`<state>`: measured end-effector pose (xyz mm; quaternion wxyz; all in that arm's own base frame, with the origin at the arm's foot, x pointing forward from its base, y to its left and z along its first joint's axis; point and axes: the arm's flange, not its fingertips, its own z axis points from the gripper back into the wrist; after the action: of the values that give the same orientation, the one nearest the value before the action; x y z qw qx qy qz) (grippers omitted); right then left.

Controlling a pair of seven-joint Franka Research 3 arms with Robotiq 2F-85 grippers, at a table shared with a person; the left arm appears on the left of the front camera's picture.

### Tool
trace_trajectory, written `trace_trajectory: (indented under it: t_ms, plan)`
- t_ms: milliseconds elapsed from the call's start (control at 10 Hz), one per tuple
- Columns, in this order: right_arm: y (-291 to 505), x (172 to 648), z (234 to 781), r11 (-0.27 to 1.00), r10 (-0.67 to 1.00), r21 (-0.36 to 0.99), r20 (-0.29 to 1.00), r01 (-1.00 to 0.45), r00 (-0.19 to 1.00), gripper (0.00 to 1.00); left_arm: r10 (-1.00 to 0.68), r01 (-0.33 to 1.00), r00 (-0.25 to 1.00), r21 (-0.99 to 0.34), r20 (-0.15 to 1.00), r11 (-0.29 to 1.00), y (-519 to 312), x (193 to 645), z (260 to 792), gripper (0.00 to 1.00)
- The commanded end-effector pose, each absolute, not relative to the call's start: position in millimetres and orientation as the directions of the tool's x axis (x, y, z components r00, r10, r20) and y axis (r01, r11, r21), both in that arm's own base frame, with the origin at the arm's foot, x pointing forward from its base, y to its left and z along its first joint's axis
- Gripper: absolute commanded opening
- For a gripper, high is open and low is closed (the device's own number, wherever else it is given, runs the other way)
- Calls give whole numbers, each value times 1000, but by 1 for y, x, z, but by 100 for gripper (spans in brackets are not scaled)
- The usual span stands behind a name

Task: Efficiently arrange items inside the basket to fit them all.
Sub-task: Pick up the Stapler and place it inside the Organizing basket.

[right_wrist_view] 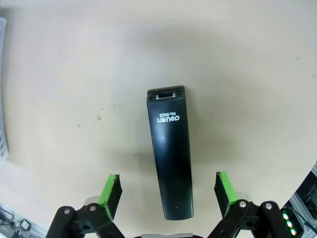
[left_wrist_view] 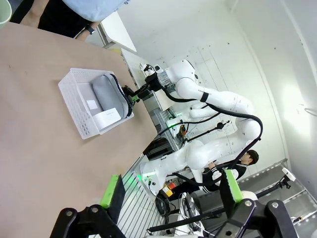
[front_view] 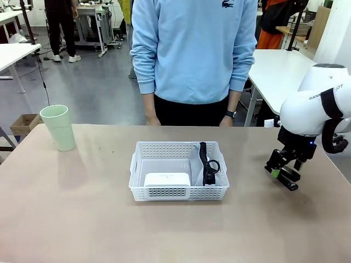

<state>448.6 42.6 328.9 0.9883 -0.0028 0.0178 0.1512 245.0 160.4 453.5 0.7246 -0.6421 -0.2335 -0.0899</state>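
Observation:
The white basket (front_view: 178,190) sits mid-table. In it lie the white screen device (front_view: 167,179), the grey pouch (left_wrist_view: 106,94) and its black strap (front_view: 207,163). The pale green cup (front_view: 58,127) stands upright at the far left of the table, outside the basket. A black stapler (right_wrist_view: 171,158) lies flat on the table right of the basket. My right gripper (right_wrist_view: 168,191) is open just above it, one green-padded finger on each side of its near end. My left gripper (left_wrist_view: 171,191) is open and holds nothing, well off from the basket (left_wrist_view: 74,99).
A person in a light blue sweatshirt (front_view: 192,49) stands at the far edge, hands low behind the table. Bare tabletop (front_view: 98,219) surrounds the basket. A white table (front_view: 282,71) stands behind on the right.

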Motion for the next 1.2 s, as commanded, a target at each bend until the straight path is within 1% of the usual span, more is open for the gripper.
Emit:
trace_trajectory:
  t_ms: [0, 500, 1000, 1100]
  plan:
    - [43, 453, 324, 953, 299, -36, -24, -300, 954, 100, 186, 438, 869, -888, 458, 141, 158, 243, 457, 100]
    - [46, 460, 301, 947, 316, -58, -15, -317, 949, 100, 186, 438, 869, -888, 458, 141, 158, 243, 457, 100]
    - [47, 459, 297, 950, 299, -91, -17, -300, 954, 100, 186, 438, 869, -888, 458, 141, 158, 243, 457, 100]
    - [48, 459, 296, 950, 295, -103, -24, -296, 955, 42, 186, 438, 869, -888, 458, 141, 158, 243, 457, 100]
